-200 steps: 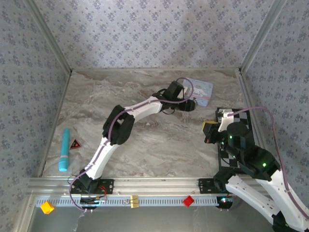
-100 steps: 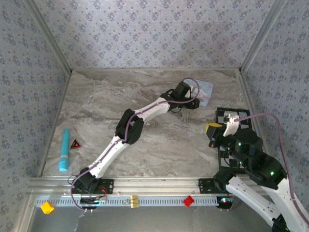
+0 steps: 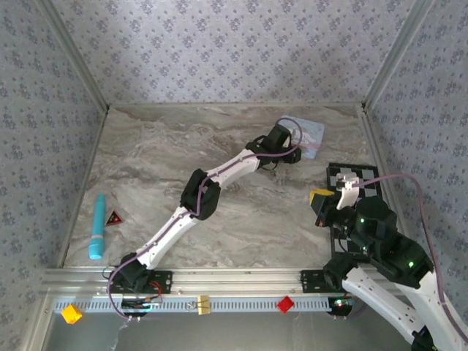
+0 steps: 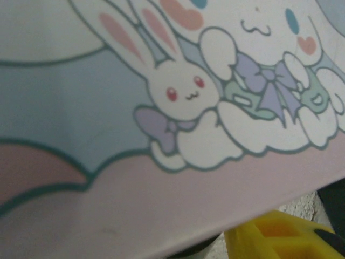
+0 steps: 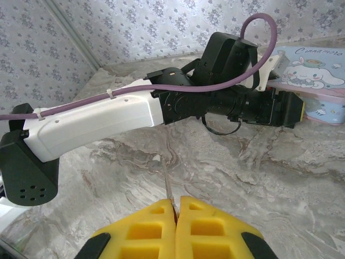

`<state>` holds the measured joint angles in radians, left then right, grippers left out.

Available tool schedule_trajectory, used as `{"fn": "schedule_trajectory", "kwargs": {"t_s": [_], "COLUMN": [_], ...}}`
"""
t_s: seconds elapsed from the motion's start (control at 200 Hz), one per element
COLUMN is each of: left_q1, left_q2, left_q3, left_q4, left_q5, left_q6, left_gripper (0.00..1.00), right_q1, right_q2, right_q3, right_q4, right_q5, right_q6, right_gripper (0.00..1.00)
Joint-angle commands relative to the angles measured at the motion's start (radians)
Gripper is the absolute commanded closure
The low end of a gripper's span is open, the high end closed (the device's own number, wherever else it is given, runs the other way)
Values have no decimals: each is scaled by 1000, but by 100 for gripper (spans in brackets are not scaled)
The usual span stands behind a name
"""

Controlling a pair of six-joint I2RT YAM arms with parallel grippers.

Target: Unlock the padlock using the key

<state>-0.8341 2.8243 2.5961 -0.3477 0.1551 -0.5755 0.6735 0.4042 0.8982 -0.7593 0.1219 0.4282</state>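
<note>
At its wrist camera, the right end effector (image 5: 176, 202) pinches a key (image 5: 167, 182) too small overhead.

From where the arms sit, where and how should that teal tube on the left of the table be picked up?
Grip the teal tube just nearer than its middle, straight down from above, jaws across its narrow width. It lies flat, long axis pointing away from the arms, and the small red triangle sits close on its right near mid-length, so that spot probably leaves finger room.
</note>
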Motion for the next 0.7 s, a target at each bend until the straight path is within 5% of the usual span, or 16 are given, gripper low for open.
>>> {"fn": "schedule_trajectory", "kwargs": {"t_s": [0.0,0.695], "left_q1": [-11,-1], "left_q2": [41,-123], "left_q3": [26,-185], "left_q4": [-10,33], "left_q5": [-25,-31], "left_q6": [-37,-18], "left_gripper": [57,83], "right_q1": [0,0], "right_q2": [-11,31], "right_q3": [-5,-25], "right_q4": [7,18], "right_q5": [-14,-8], "right_q6": [-16,51], "right_gripper": [100,100]}}
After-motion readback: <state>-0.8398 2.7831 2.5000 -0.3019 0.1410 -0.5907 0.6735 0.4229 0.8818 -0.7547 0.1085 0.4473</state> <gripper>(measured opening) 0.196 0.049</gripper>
